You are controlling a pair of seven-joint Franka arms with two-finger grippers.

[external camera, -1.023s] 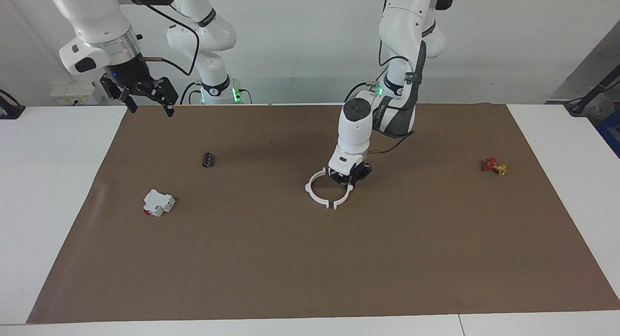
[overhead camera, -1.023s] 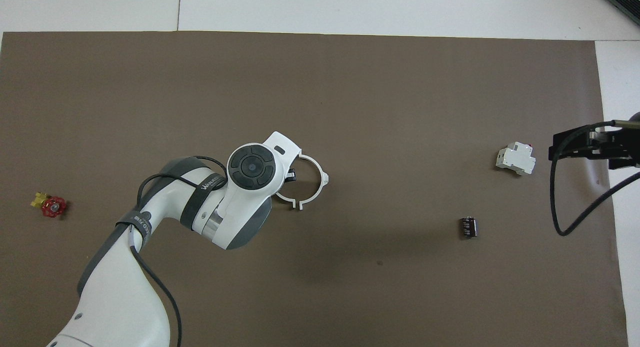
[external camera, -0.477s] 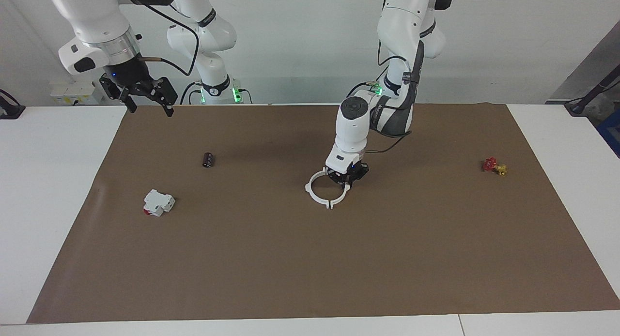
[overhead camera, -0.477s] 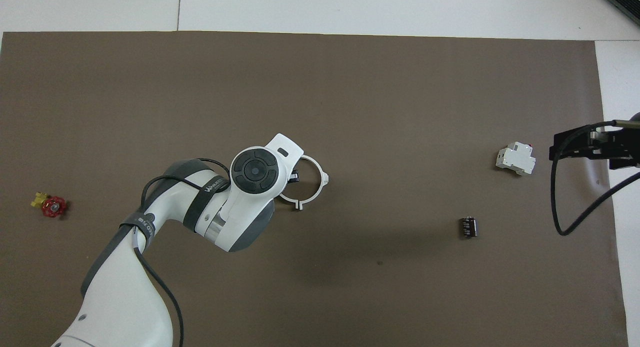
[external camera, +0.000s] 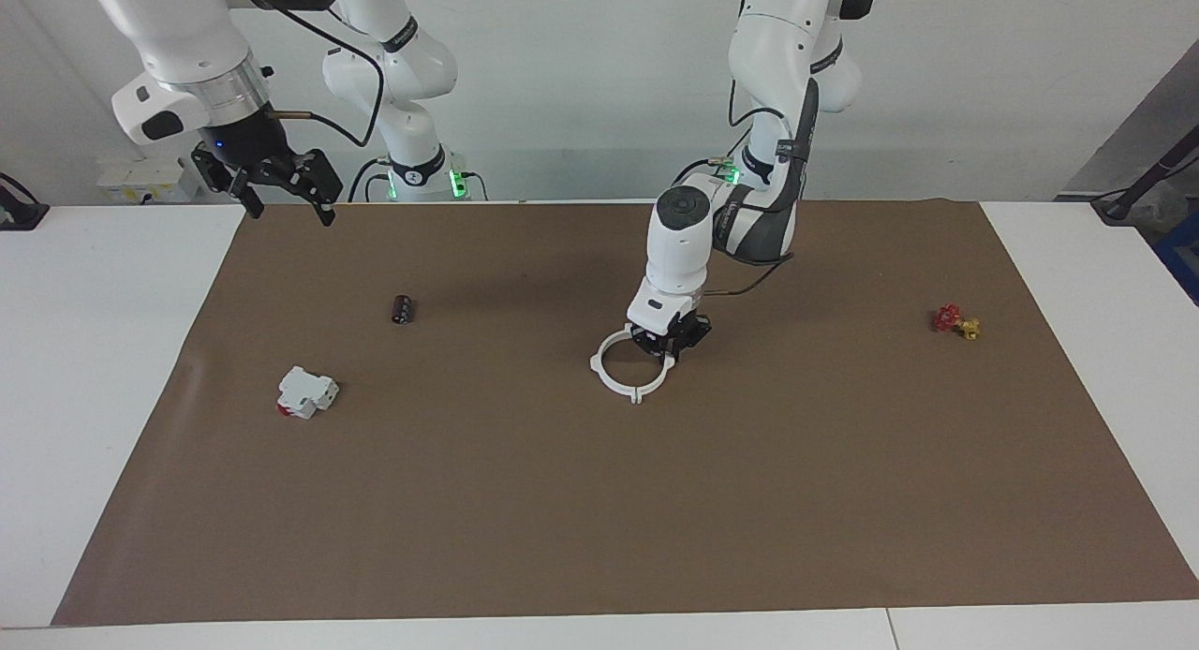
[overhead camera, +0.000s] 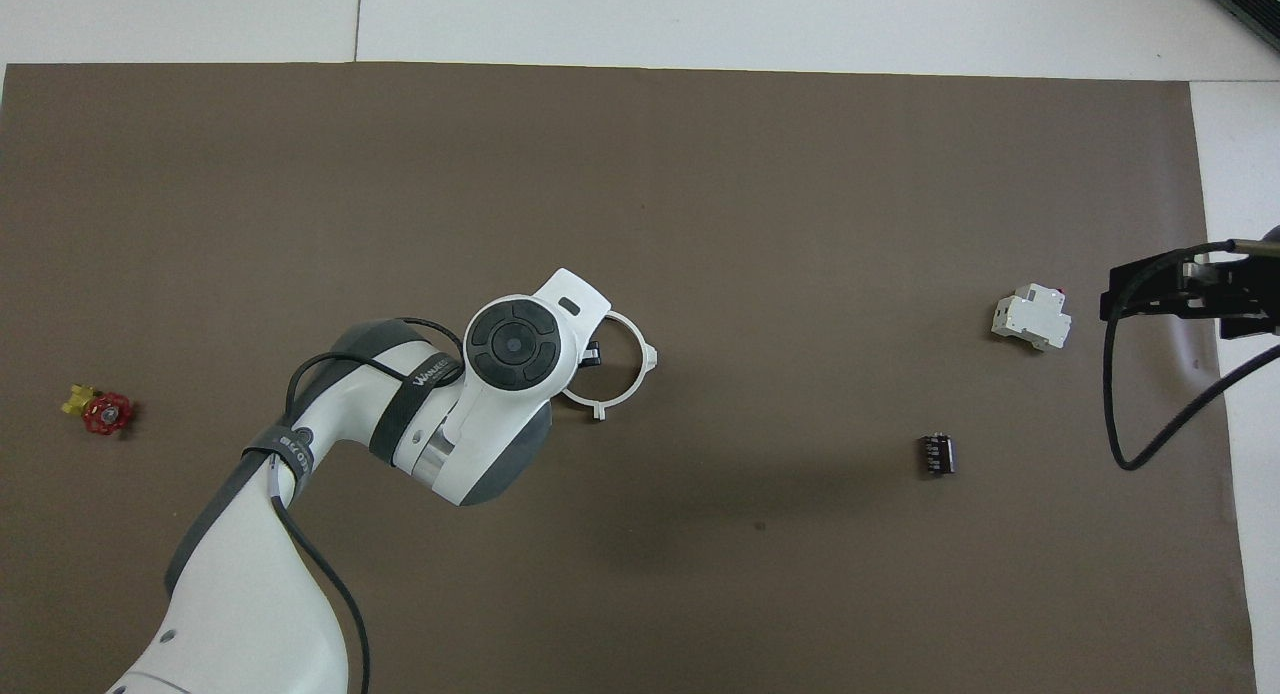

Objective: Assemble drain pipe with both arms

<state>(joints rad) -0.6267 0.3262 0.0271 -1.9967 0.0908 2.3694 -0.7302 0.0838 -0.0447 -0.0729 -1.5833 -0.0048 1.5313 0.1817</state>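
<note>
- Facing view: the left gripper is down at the drain pipe, a closed ring lying mid-mat; whether its fingers pinch it cannot be told. The right gripper hangs spread over the mat's edge.
- Overhead view: the left arm covers the ring's edge; the white-and-red block and black cylinder lie toward the right arm's end.

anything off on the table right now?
Nothing stands out. The drain pipe lies flat on the mat as a ring, its two end tabs meeting. The left hand is down at its rim; the right hand waits raised over the mat's edge.
</note>
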